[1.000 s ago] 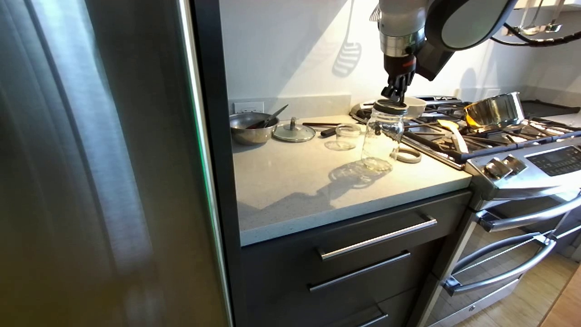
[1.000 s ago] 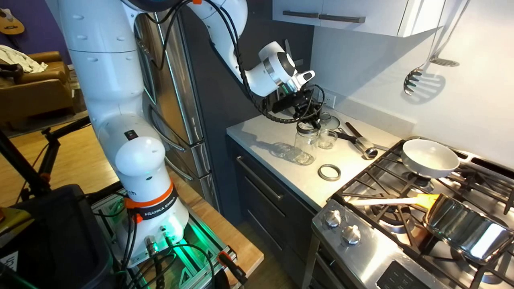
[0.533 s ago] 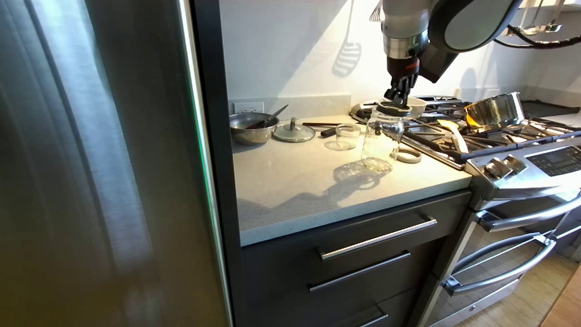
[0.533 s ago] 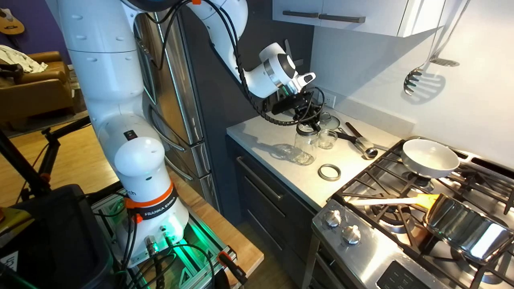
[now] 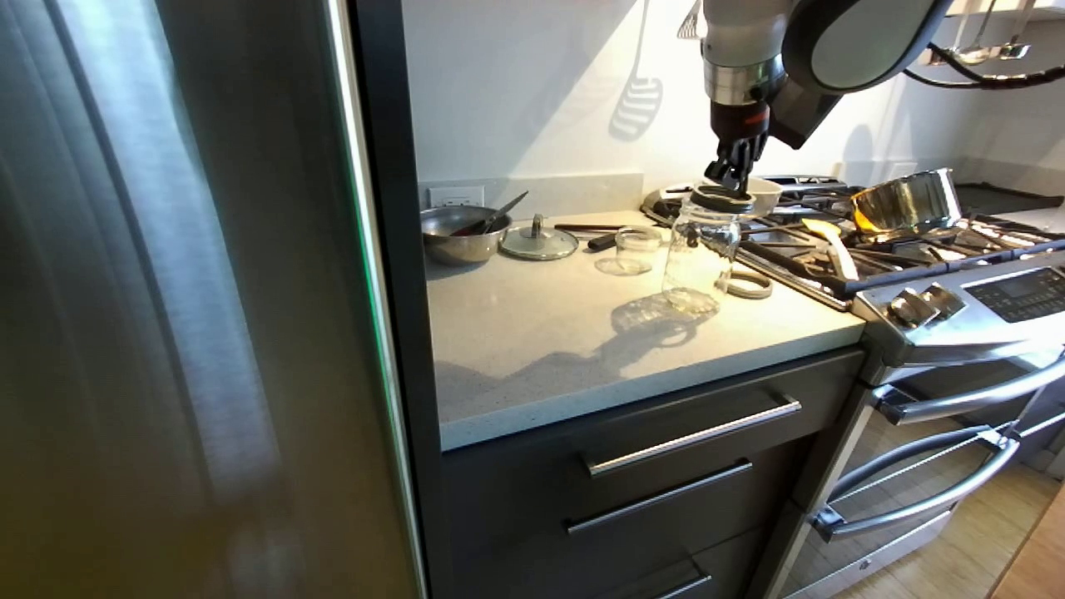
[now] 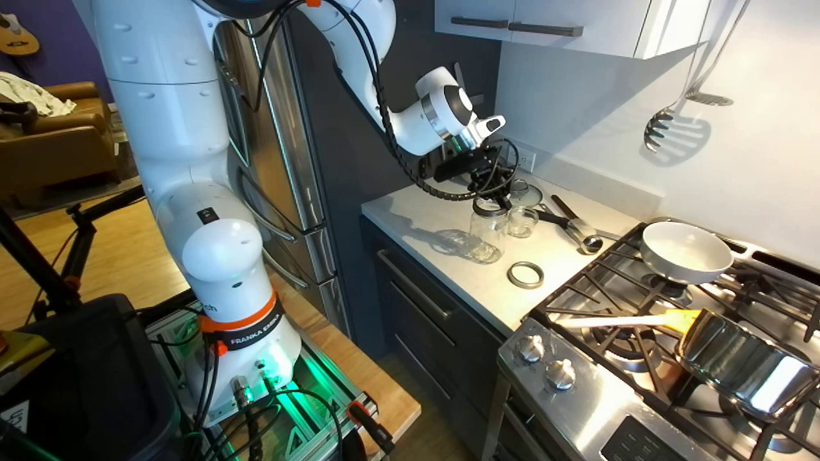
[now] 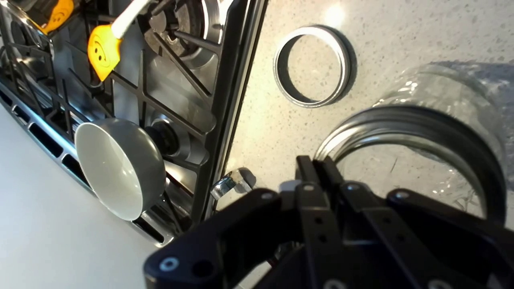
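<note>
My gripper (image 7: 317,161) is shut on the near edge of a metal ring (image 7: 433,116), one finger inside the band and one outside. That ring sits tilted at the mouth of a tall clear glass jar (image 5: 692,270), slightly off to one side; whether it rests on the glass I cannot tell. The jar stands upright on the counter, with my gripper (image 6: 503,203) above its rim. A second, loose silver ring (image 6: 525,285) lies flat beside the jar. Behind the tall jar stands a small clear glass jar (image 5: 639,249).
The gas stove (image 6: 570,314) borders the counter, bearing a pale pan (image 6: 682,266), a tipped steel pot (image 6: 743,365) and a yellow-headed spatula (image 6: 612,322). Toward the back wall are a metal bowl (image 5: 462,248), a glass lid (image 5: 541,244) and several utensils (image 6: 580,234).
The gripper and the ring it holds have shifted slightly right and down in an exterior view, mostly in the first half second. The tall jar has stayed in place.
</note>
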